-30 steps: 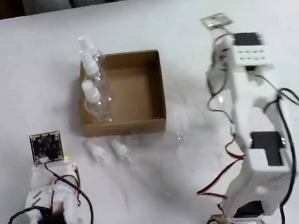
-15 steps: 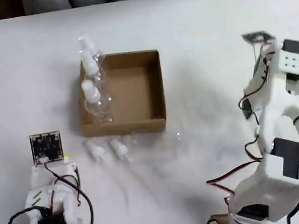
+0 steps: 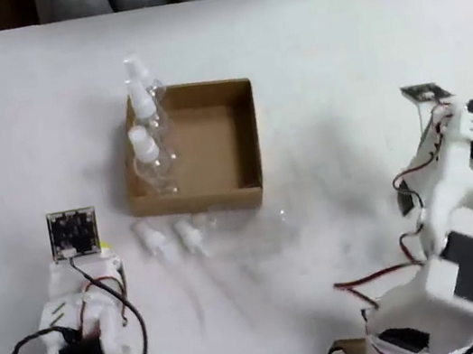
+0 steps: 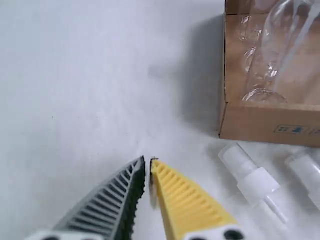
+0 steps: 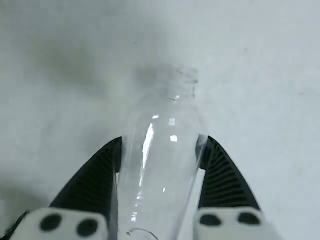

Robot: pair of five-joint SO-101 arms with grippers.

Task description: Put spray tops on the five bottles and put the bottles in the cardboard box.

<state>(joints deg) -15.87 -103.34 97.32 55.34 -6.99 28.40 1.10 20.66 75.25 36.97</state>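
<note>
The right arm [image 3: 455, 193] has swung from beside the cardboard box [image 3: 195, 201] toward the surface's [image 3: 330, 32] right edge, drawing back toward the near edge.

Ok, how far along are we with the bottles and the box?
Done: what look like three capped bottles stand along one side of the cardboard box. In hand: the right gripper is shut on an uncapped bottle; the left gripper is shut, empty. Left: two spray tops lie loose beside the box, so capping and boxing remain.
</note>
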